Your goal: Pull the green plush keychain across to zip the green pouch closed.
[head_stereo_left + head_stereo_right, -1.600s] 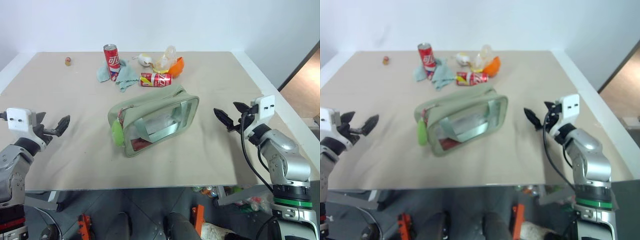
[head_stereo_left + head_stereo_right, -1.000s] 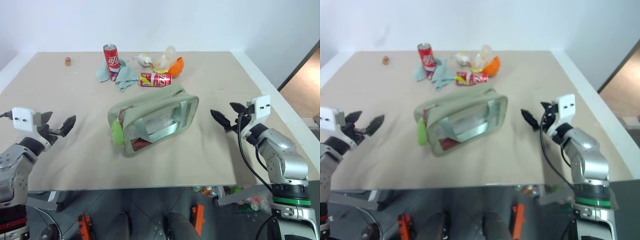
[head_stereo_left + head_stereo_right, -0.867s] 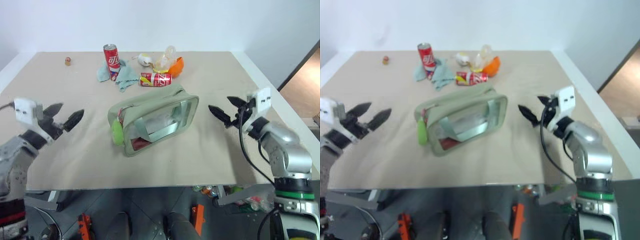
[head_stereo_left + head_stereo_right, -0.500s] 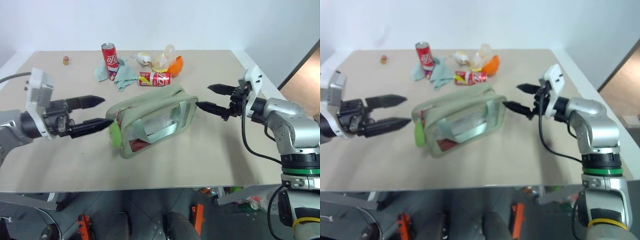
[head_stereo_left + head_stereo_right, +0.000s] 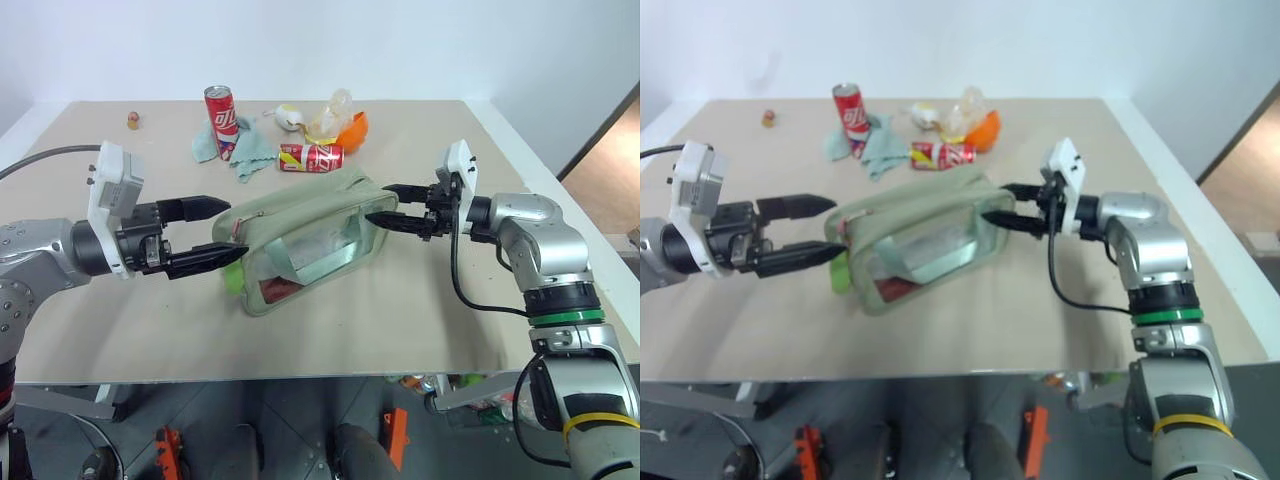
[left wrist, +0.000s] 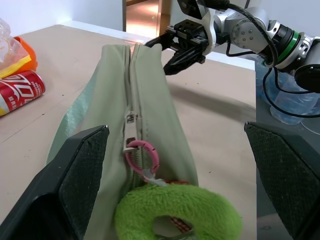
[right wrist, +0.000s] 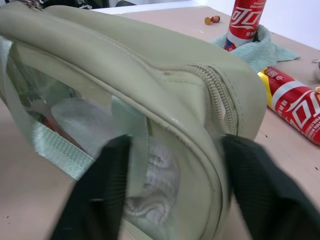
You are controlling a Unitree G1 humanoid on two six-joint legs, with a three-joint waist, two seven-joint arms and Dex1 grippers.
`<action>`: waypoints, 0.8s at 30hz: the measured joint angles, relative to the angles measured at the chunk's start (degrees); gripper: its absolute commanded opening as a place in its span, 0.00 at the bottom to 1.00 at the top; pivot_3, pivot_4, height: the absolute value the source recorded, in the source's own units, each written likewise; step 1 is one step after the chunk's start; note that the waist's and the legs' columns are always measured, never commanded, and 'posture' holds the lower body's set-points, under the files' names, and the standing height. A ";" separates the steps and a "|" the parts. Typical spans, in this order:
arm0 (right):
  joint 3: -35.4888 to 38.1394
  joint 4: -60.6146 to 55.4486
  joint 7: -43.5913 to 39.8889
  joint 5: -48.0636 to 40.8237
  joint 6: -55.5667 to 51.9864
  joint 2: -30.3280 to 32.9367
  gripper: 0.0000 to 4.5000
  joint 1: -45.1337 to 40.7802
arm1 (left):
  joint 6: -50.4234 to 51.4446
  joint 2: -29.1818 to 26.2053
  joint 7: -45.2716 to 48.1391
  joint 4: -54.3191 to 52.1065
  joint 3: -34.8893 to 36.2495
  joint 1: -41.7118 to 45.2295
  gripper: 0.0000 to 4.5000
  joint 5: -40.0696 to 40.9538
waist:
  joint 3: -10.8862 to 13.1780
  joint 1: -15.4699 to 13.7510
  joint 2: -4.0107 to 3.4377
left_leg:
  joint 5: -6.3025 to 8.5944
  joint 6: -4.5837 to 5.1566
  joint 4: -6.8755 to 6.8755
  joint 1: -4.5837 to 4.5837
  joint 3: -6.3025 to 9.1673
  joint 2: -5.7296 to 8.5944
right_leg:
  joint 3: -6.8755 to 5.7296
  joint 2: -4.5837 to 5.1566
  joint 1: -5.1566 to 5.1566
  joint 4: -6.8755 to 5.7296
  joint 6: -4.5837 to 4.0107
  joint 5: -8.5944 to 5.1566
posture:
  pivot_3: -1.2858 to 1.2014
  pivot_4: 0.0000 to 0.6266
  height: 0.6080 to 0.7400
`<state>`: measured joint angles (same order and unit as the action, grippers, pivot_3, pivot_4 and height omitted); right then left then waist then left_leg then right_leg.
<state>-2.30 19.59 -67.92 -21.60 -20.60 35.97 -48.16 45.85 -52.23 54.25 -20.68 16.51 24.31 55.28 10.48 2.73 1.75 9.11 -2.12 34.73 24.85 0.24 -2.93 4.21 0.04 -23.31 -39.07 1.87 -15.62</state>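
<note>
table (image 5: 420, 300) | green pouch (image 5: 300, 240): cloth inside | left claw (image 5: 222, 232) wide | right claw (image 5: 385, 204) around pouch end

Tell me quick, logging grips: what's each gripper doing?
Left gripper: open, straddling the keychain, holding nothing.
Right gripper: fingers around the pouch end; grip unclear.

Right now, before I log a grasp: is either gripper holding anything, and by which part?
Right gripper is closing on the green pouch's end; grip unconfirmed. Left gripper holds nothing.
</note>
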 measured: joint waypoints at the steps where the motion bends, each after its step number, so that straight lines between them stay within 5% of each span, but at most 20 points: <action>1: 0.03 -0.07 -0.31 -0.01 -0.02 0.11 0.29 0.04 | -0.26 0.00 -0.02 0.03 0.00 -0.11 1.00 -0.33 | 0.00 0.00 0.00 | 0.00 0.00 0.00 0.00 0.00 0.00 | 0.00 0.00 0.00 0.00 0.00 0.00 | 0.52 0.24 1.00; 5: 0.09 -4.60 -1.05 -0.90 -2.62 1.90 0.00 2.50 | -1.01 -0.01 0.05 0.74 0.23 -2.06 1.00 -1.41 | 0.00 -0.02 0.00 | 0.00 0.00 0.00 -0.01 0.02 0.00 | -0.01 0.00 0.00 0.00 0.00 0.00 | 0.52 0.24 1.00; 15: 2.69 -26.33 3.14 -6.82 -14.78 5.75 0.00 12.43 | -6.28 1.20 -2.90 8.88 3.23 -3.59 1.00 -8.25 | 0.00 -0.06 0.00 | 0.00 0.00 0.02 -0.07 0.02 -0.05 | -0.03 -0.02 0.02 -0.02 0.10 -0.06 | 0.52 0.24 1.00; 24: 3.34 -29.54 7.38 -7.45 -15.84 5.62 0.00 15.25 | -7.63 7.79 -6.87 3.64 5.66 -12.93 1.00 -7.17 | -0.02 -0.04 0.04 | 0.00 0.00 0.03 -0.10 -0.06 -0.09 | 0.03 -0.02 0.05 -0.02 0.09 -0.03 | 0.52 0.24 1.00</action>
<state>1.04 -9.95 -60.54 -29.05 -36.43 41.59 -32.91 38.23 -44.44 47.38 -17.04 22.18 11.39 48.11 10.46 2.69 1.79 9.10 -2.12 34.76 24.75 0.18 -3.02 4.24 0.02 -23.25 -39.09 1.96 -15.65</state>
